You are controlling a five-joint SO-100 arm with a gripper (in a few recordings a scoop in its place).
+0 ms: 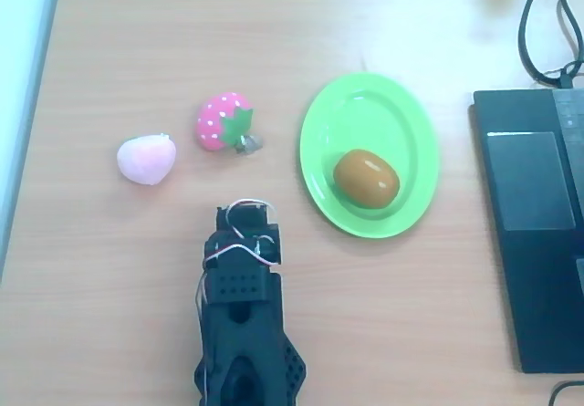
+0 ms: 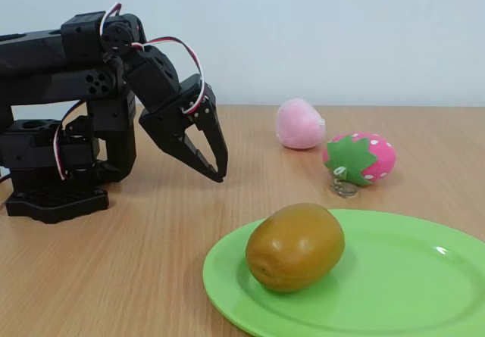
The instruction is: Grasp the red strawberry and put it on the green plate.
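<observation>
Lime-green plate (image 1: 415, 123), brown egg-shaped fruit (image 1: 366, 179), pink white-dotted strawberry (image 1: 222, 121) with green leaves, pale pink lump (image 1: 146, 159), black arm (image 2: 91, 87).

The surface (image 2: 151, 261) looks like light wood with fine lines. The green plate (image 2: 394, 276) is smooth, shiny plastic. The brown fruit (image 2: 295, 246) on it looks smooth with a soft shine. The pink strawberry (image 2: 364, 157) and pink lump (image 2: 300, 124) look soft and matt. The hand (image 2: 220, 166) is dull black plastic.

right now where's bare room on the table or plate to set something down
Free: the plate's upper half above the brown fruit, and the wood between plate and laptop. Crowded: around the pink strawberry and pale pink lump, near the fingers.
</observation>
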